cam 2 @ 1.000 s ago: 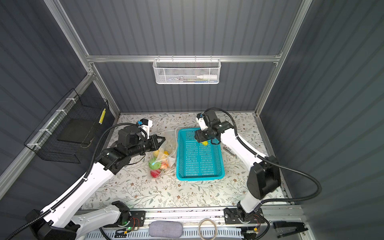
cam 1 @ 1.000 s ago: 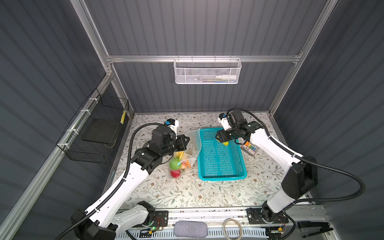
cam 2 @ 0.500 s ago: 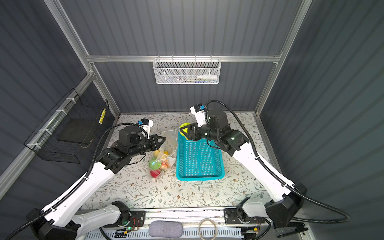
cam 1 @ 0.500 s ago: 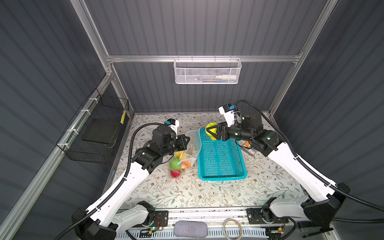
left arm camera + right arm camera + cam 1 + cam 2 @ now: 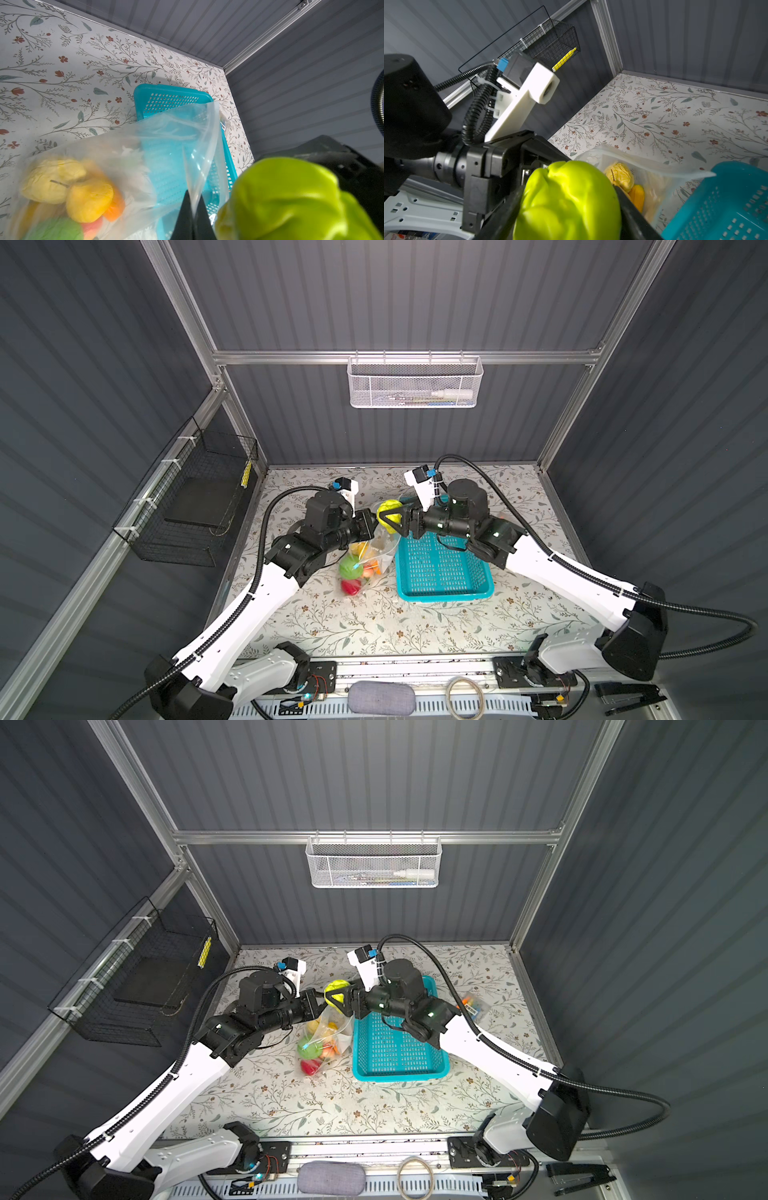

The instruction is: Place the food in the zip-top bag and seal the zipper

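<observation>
A teal basket rests on the floral table, and a white mesh bin hangs from the rear rail.

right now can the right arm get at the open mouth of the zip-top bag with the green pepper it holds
Probably yes. The left gripper pinches the zip-top bag at its rim, holding the mouth up, and the right gripper carries the green pepper right beside it with nothing between.

The right end effector grips a yellow-green pepper above the bench, just over the mouth of the bag. The left end effector pinches the bag's upper edge, holding it raised. Yellow, green, orange and red fruit sit inside. A teal basket lies touching the bag, with a packet beyond it.
</observation>
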Robot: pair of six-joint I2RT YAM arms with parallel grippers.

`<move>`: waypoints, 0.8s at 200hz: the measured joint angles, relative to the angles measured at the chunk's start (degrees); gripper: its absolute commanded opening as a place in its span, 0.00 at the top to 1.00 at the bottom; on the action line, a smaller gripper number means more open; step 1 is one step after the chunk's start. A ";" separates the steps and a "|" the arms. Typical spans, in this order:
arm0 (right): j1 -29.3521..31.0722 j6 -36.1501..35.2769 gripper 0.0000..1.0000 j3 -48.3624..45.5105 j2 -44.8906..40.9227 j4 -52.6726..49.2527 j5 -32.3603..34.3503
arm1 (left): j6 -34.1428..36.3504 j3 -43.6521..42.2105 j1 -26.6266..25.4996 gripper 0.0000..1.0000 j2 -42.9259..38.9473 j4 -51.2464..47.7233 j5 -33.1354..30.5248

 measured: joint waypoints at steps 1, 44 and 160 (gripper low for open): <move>0.07 -0.02 0.44 -0.15 0.07 0.13 0.17 | -0.02 0.00 0.00 1.00 0.00 0.00 0.00; 0.26 -1.14 0.43 -4.61 0.24 2.93 6.01 | -0.70 0.00 0.04 1.00 -0.09 -0.44 -0.37; 0.98 -3.13 0.21 -3.21 4.66 -4.11 11.72 | -1.62 0.00 0.00 1.00 -0.37 0.00 0.20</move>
